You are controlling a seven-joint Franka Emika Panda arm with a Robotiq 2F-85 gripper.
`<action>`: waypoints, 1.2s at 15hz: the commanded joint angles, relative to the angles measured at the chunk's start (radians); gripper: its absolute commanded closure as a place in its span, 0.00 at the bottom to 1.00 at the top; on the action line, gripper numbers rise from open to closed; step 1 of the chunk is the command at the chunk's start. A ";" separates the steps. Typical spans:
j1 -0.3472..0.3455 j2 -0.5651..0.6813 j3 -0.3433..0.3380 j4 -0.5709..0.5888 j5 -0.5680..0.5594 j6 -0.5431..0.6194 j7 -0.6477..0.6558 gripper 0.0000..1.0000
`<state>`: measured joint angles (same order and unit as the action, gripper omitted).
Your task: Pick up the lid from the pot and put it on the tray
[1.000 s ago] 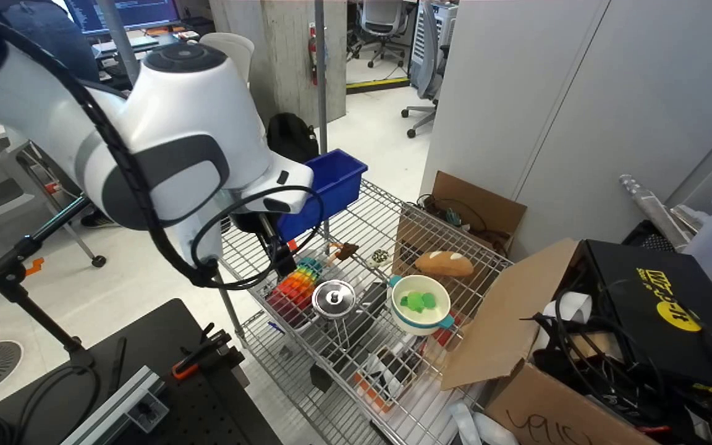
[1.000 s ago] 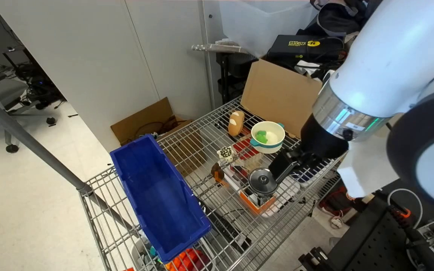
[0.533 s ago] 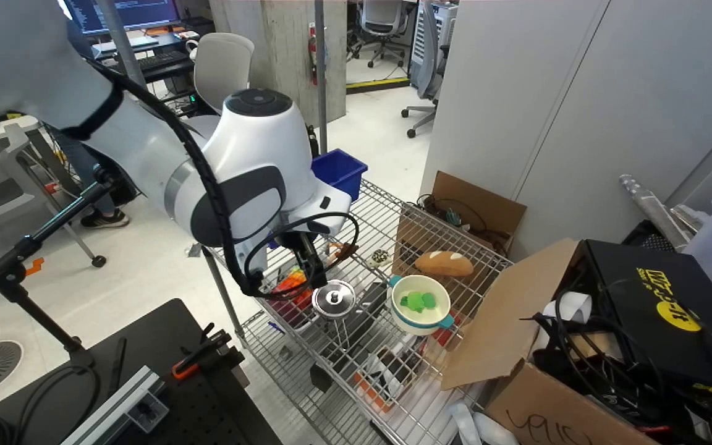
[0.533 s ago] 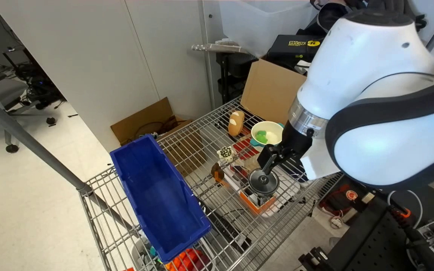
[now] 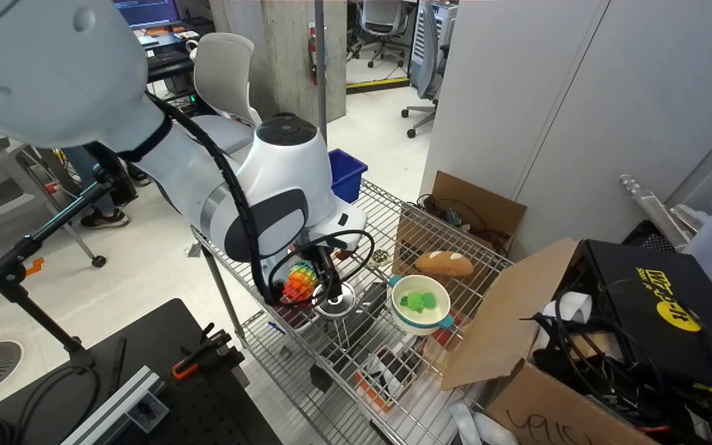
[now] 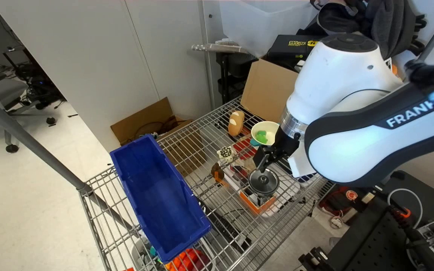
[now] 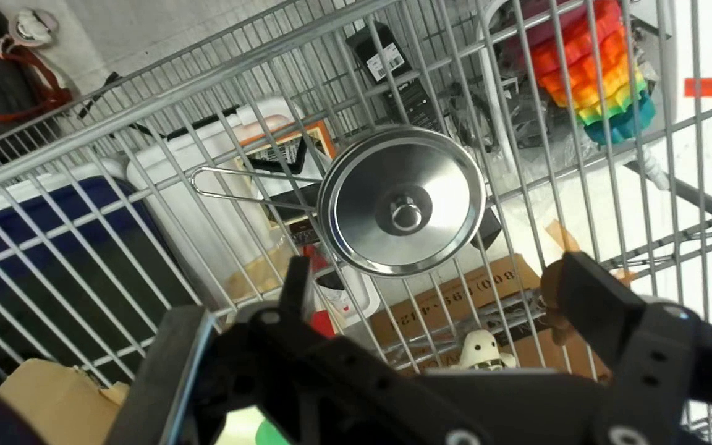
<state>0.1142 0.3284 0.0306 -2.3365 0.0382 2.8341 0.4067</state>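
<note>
Blue rectangular plastic bin (image 6: 160,199): located at the left corner of the silver-coloured wire shelf (image 6: 217,128), as seen in an exterior view. White toy figure with black speckles (image 6: 226,153) and tan oblong bread loaf (image 6: 236,123): further right, the loaf toward the far corner. Small round shiny metal lid (image 6: 264,186): seated on the silver-grey metal pot (image 7: 324,213), inside the near right edge. Cream round bowl with teal handles (image 6: 268,128): beside the loaf. Black gripper (image 7: 436,278): above the lid, fingers (image 7: 600,296) set wide apart.

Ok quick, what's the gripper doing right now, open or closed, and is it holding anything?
Gripper: open, holding nothing; the knobbed metal pot lid is not in its grasp.
</note>
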 commanded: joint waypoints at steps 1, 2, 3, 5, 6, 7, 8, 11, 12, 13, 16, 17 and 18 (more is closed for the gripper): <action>0.038 0.091 -0.038 0.071 0.008 0.017 0.020 0.00; 0.043 0.111 -0.043 0.087 0.011 0.013 0.023 0.00; 0.052 0.136 -0.050 0.106 0.013 0.006 0.029 0.00; 0.073 0.174 -0.068 0.139 0.010 -0.004 0.044 0.00; 0.084 0.194 -0.077 0.156 0.008 -0.009 0.053 0.00; 0.094 0.211 -0.085 0.171 0.009 -0.014 0.060 0.00; 0.102 0.226 -0.089 0.184 0.011 -0.020 0.063 0.00; 0.118 0.265 -0.094 0.223 0.021 -0.030 0.070 0.00; 0.121 0.275 -0.093 0.235 0.024 -0.033 0.072 0.00; 0.122 0.284 -0.092 0.250 0.028 -0.040 0.074 0.00; 0.125 0.308 -0.093 0.286 0.036 -0.063 0.086 0.12; 0.125 0.315 -0.095 0.298 0.039 -0.077 0.094 0.32; 0.127 0.321 -0.097 0.308 0.039 -0.088 0.100 0.33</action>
<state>0.2178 0.6236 -0.0446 -2.0801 0.0506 2.7983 0.4878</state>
